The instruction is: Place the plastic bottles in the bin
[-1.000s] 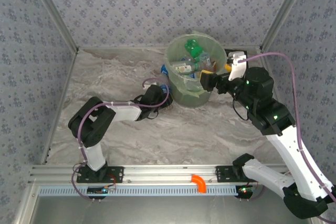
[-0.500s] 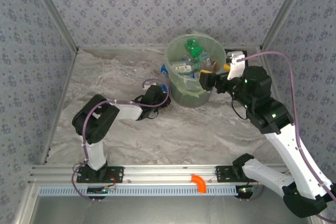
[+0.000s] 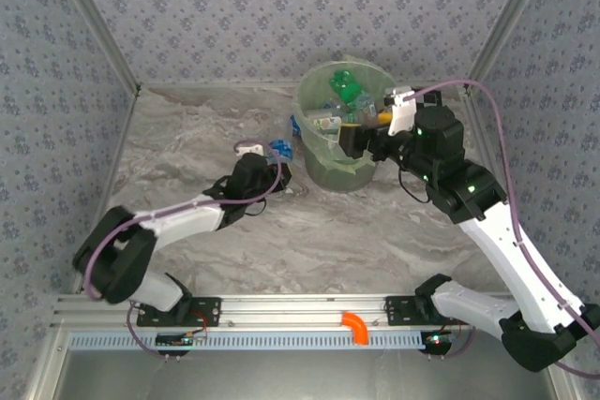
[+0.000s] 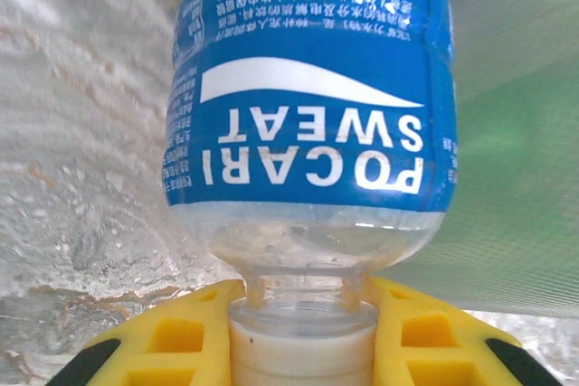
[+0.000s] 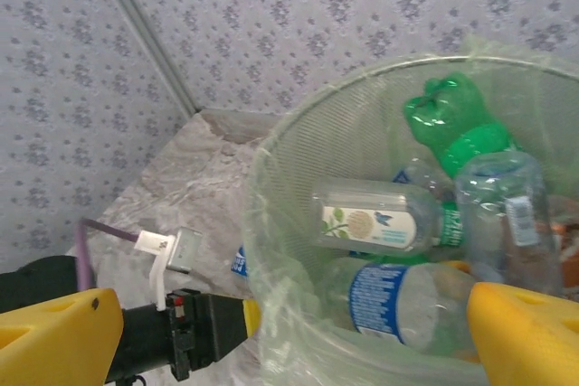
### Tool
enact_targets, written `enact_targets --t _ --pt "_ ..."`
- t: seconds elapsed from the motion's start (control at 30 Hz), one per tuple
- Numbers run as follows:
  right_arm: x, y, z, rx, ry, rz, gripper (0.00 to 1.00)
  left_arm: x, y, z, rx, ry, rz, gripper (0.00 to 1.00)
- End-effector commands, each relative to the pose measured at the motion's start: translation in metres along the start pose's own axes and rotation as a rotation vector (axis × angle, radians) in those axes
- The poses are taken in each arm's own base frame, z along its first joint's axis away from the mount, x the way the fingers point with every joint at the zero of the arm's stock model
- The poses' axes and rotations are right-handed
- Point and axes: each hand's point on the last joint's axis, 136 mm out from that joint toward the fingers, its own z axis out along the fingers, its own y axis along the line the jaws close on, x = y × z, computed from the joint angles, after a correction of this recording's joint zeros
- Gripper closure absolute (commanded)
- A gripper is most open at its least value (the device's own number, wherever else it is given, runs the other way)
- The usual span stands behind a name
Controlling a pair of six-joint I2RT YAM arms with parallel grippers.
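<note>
A clear plastic bottle with a blue Pocari Sweat label is held by its neck and white cap between the yellow fingers of my left gripper, which is shut on it. From above, that bottle and my left gripper sit just left of the bin. The pale green bin holds several bottles: a green one, a clear one and a blue-labelled one. My right gripper hangs open at the bin's right rim, with nothing between its fingers.
Another blue-labelled bottle lies against the bin's left side. Patterned walls close in the marble table at the back and both sides. The left arm's purple cable loops by its wrist.
My left gripper has shut on the bottle's neck, and the left arm has lifted and shifted left with it. My right gripper has moved left over the bin's rim.
</note>
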Motion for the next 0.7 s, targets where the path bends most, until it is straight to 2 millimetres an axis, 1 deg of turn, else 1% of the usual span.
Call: enact_targets --t 0.0,0.2,0.33,0.43,0.57,0.67 --pt "-0.017 0.023 0.001 -0.095 -0.018 0.036 0.0 -0.021 -0.006 -0.031 0.009 -0.067 0.09 0.76" --pt "-0.022 0.046 0.02 -0.168 0.008 0.048 0.0 -0.052 -0.034 -0.088 0.102 -0.164 0.193 0.76" --pt "-0.027 0.062 0.028 -0.24 0.018 0.078 0.0 -0.062 -0.052 -0.119 0.182 -0.207 0.261 0.76" --pt "-0.031 0.072 0.032 -0.291 0.017 0.099 0.0 -0.064 -0.065 -0.134 0.241 -0.214 0.3 0.76" --pt "-0.034 0.088 0.037 -0.378 0.027 0.107 0.0 -0.063 -0.08 -0.144 0.307 -0.192 0.338 0.76" --pt "-0.034 0.097 0.043 -0.421 0.046 0.114 0.02 -0.061 -0.09 -0.152 0.36 -0.184 0.353 0.76"
